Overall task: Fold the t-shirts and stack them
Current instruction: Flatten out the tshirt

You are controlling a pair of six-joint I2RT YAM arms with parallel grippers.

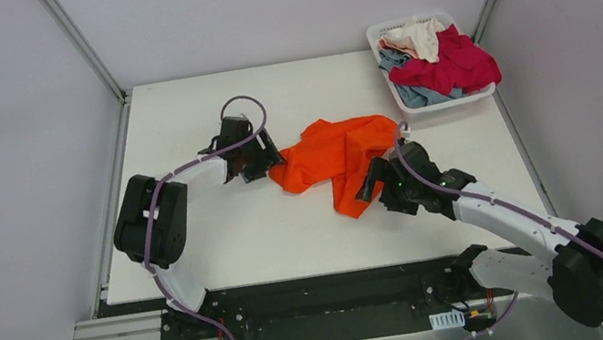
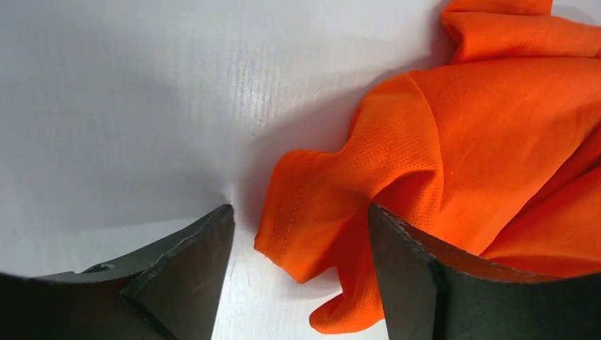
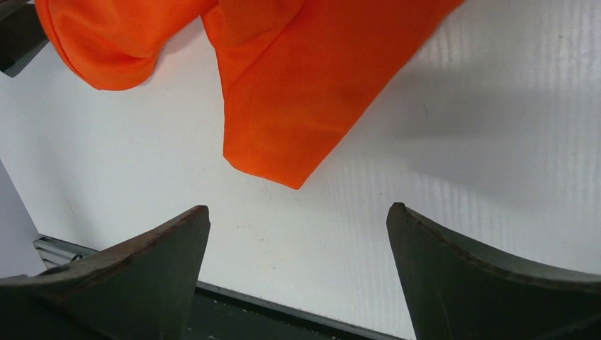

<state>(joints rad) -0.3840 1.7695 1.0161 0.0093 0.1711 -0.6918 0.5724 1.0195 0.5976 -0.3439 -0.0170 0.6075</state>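
Top view: a white table [image 1: 178, 117] is shown, walled by pale panels, with both arms reaching in from the lower edge. The orange shirt [image 1: 337, 155] lies crumpled at the table's centre, one lobe trailing toward the lower right. A white basket [image 1: 444, 103] stands at the upper right corner of the table, its near corner close to the orange shirt. A crimson shirt [image 1: 447, 67], a grey-blue shirt [image 1: 419, 95] and a cream shirt [image 1: 419, 35] are heaped in it; how they lie beneath one another is hidden.

The left gripper [image 1: 258, 163] is set at the shirt's left edge, and the right gripper [image 1: 374, 184] just beside the trailing lobe. From above, a gap is seen between the right gripper's fingers.

Left wrist view: the left gripper [image 2: 299, 212] is seen spread wide. A hemmed fold of the orange shirt [image 2: 461, 134] lies on the table between the fingers and is overlapped by the right-hand finger; it is not pinched. The mesh weave is visible only here.

Right wrist view: the right gripper [image 3: 298, 207] is likewise spread wide and holds nothing. A corner of the orange shirt [image 3: 312, 92] ends just ahead of the fingertips, with bare table [image 3: 496, 127] between. A dark part at the upper left is cut off and cannot be identified.
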